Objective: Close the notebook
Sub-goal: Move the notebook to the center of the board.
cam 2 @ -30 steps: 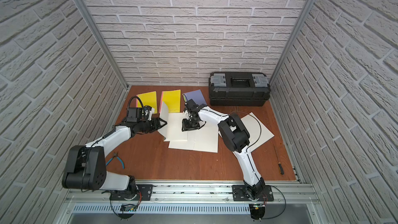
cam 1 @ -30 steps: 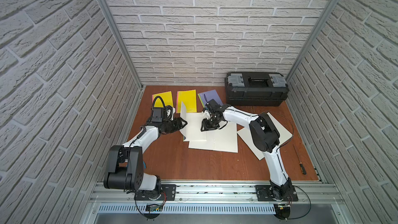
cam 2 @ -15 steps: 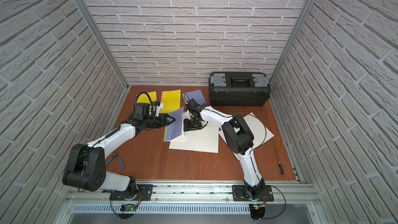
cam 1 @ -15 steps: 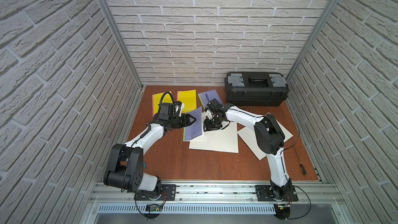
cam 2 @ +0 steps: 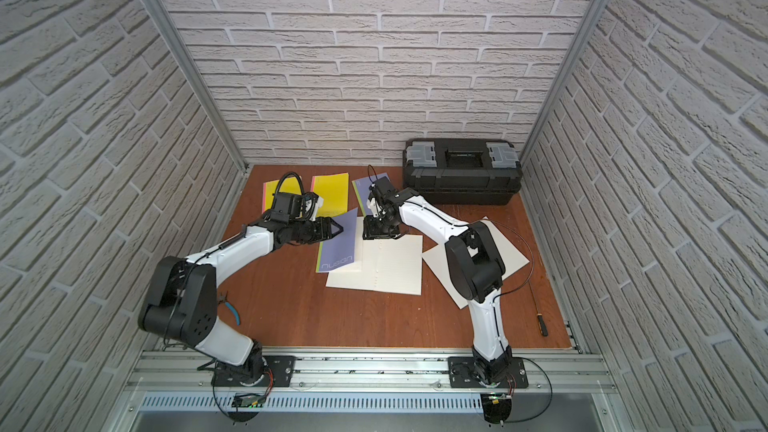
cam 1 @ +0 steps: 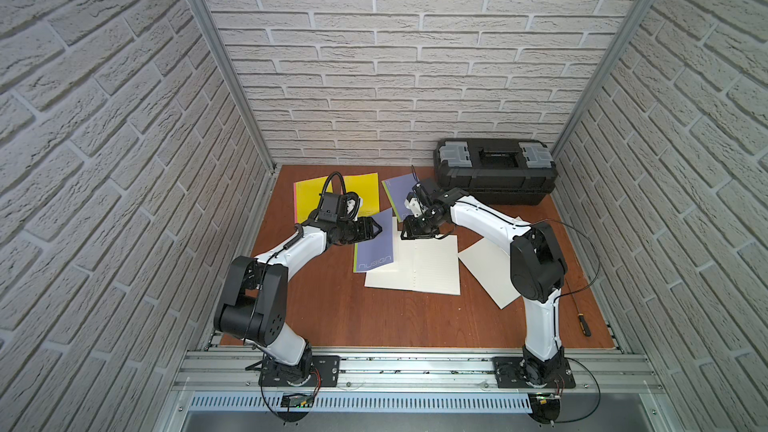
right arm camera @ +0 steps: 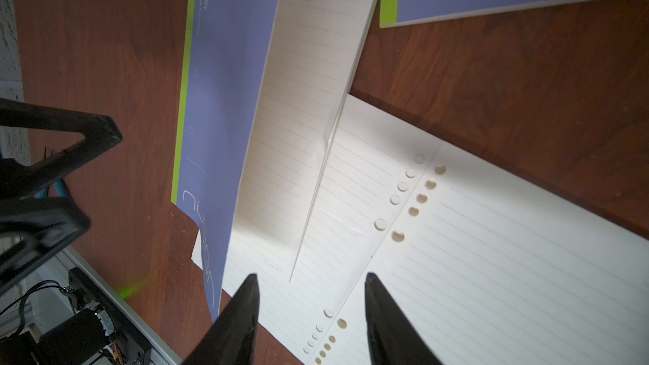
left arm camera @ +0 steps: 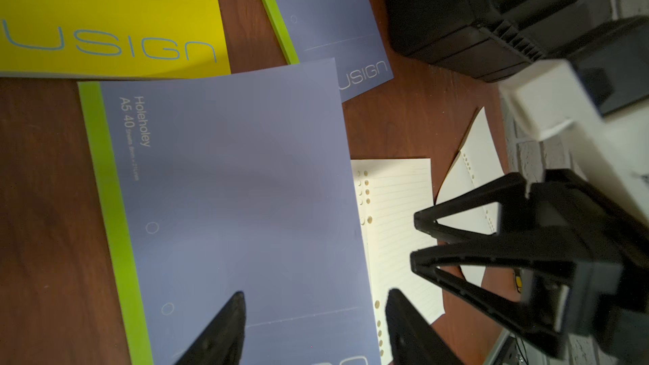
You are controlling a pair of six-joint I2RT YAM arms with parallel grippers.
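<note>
Now, left hand (left arm camera: 316, 293): fingers (left arm camera: 224, 328) spread wide, gripping nothing, poised at the outer face of the purple cover (left arm camera: 228, 187). Whether they touch it, I cannot tell.
Right hand (right arm camera: 309, 276): jaws partly apart and empty, hovering low over lined paper at the notebook's far end.
Cover: tilted, about halfway over, leaning toward the page block (right arm camera: 309, 57), not flat yet.
Notebook (cam 1: 374, 243): mid-surface, between the two hands, lying on loose lined sheets (cam 1: 432, 268).
Surface (cam 1: 332, 309): bare wood mainly in front and to the left of the book, so there's room to work.
Step in hand, I'd say: lay the cover down onto the pages.
Doing it well: push from the outer face along the hinge's arc, slow and low, follow the cover down, then press flat away from the green spine strip (left arm camera: 105, 187).
Watch out: those sheets underneath look slippery. A sideways shove could skate the whole book, and the right hand looks well placed to pin it.
</note>
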